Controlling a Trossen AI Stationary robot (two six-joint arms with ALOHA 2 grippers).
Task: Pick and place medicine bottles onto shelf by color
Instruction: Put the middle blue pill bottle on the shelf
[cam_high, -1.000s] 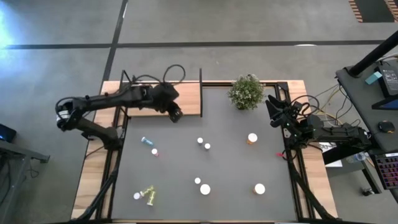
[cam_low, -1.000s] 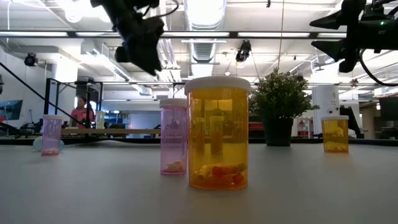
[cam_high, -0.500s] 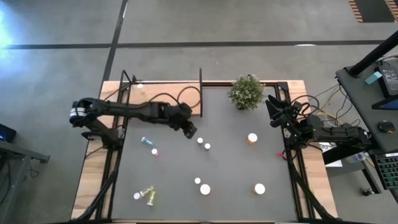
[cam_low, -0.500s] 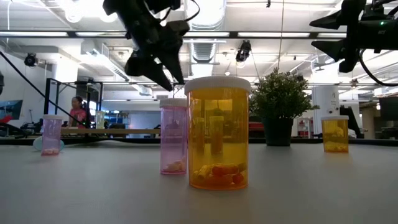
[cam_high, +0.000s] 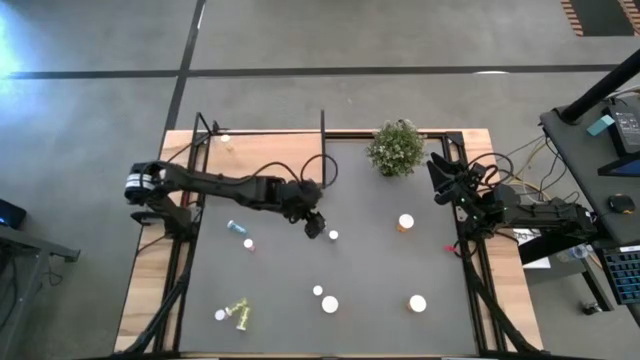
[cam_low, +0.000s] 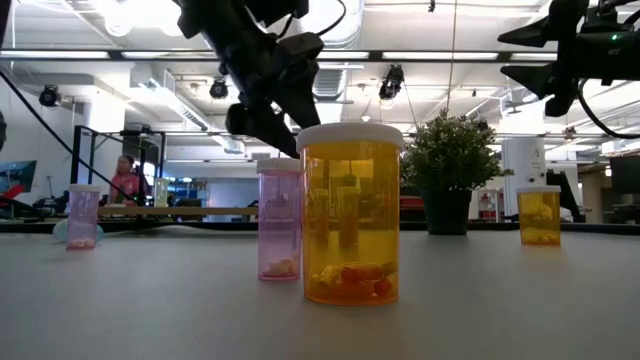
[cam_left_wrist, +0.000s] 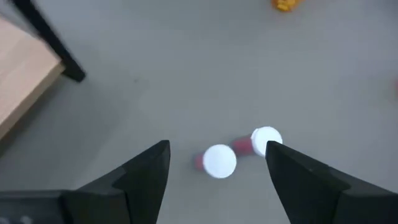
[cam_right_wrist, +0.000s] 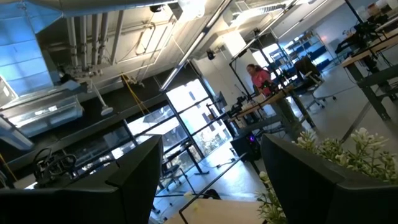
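High view: the left hand (cam_high: 314, 226) is extended over the middle of the table (cam_high: 380, 270), above a pair of small white-capped bottles; one cap (cam_high: 333, 235) shows just beside it. The shelf (cam_high: 270, 160) lies at the far left corner of the table, with one small bottle (cam_high: 224, 139) at its far edge. Other bottles are scattered, including a bluish one (cam_high: 236, 228) and an orange one (cam_high: 405, 223). The right hand (cam_high: 440, 175) waits raised at the right edge, near the potted plant (cam_high: 396, 148).

Low view: the left arm hangs above a pink bottle (cam_low: 279, 220) and a large orange bottle (cam_low: 351, 215). No contact is visible.

Left wrist view: the left hand's fingers (cam_left_wrist: 140, 173) stand well apart and empty, straddling two pink bottles (cam_left_wrist: 219, 160), (cam_left_wrist: 261, 139) that stand almost touching.

Right wrist view: the right hand's fingers (cam_right_wrist: 140, 168) are spread, holding nothing.

Risk: with the two bottles so close, a descent could trap both or tip the neighbour; small round bottles roll once toppled.
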